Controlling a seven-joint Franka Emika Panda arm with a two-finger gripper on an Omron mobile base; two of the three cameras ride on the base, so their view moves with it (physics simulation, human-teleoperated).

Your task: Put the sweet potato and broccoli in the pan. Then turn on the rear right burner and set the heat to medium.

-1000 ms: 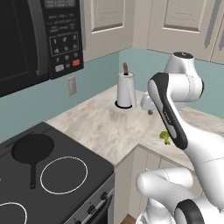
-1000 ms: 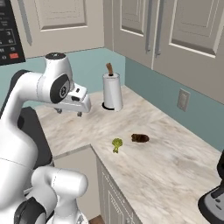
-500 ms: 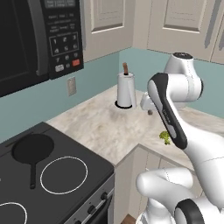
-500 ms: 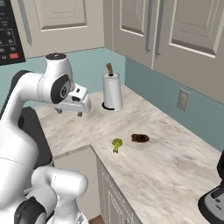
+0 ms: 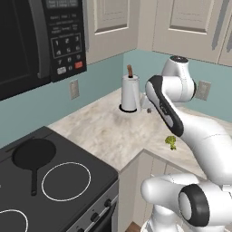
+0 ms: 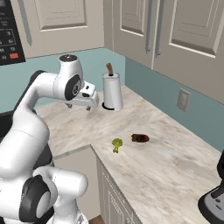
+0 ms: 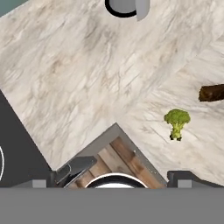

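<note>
1. Black glass cooktop sits closest on the left, smooth and flat with white rings drawn on it. The pan is a small round black skillet on the back part of it, long straight handle pointing toward the front edge, nothing inside.
2. Pale marbled counter runs right from the stove and wraps around the corner.
3. The broccoli is a knobbly yellow-green lump near the counter's front edge, and the sweet potato is a dark reddish-brown stubby lump just beside it, not touching. From the hand camera, broccoli is right of center, sweet potato at the right edge.
4. The gripper hangs above the counter, jaws spread wide, holding nothing, well apart from both veggies.
5. White paper towel roll stands upright on a dark round base by the teal wall, brown post sticking out the top.
6. Beige panelled cabinets hang overhead.
</note>
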